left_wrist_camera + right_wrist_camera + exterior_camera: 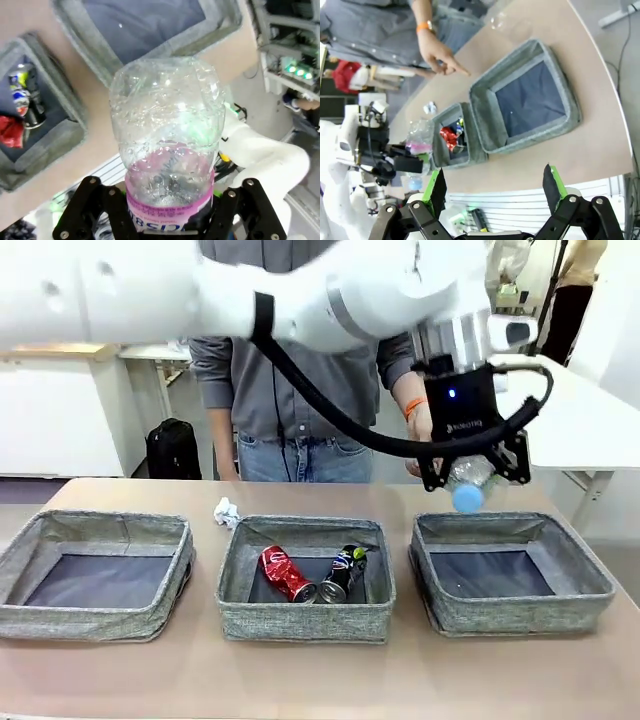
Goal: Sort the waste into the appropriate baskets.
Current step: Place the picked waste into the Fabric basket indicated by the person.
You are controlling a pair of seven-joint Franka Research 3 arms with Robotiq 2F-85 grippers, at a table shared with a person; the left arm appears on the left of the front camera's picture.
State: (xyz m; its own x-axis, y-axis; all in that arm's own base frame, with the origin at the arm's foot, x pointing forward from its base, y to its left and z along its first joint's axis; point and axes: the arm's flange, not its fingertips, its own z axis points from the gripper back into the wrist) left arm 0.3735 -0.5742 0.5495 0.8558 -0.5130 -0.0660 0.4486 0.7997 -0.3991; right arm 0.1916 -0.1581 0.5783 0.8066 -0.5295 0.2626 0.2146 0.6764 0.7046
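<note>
- My left gripper (474,476) is pinching the clear plastic bottle (466,480), cap pointing down.
- I'm holding it over the basket (520,615) beneath me, guessing plastics are going there, away from the cans (287,573).

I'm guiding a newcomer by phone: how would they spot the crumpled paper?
On the table, three grey baskets stand in a row. Behind the middle basket's far left corner lies the paper. It is the small white ball on bare tabletop, outside every basket.
</note>
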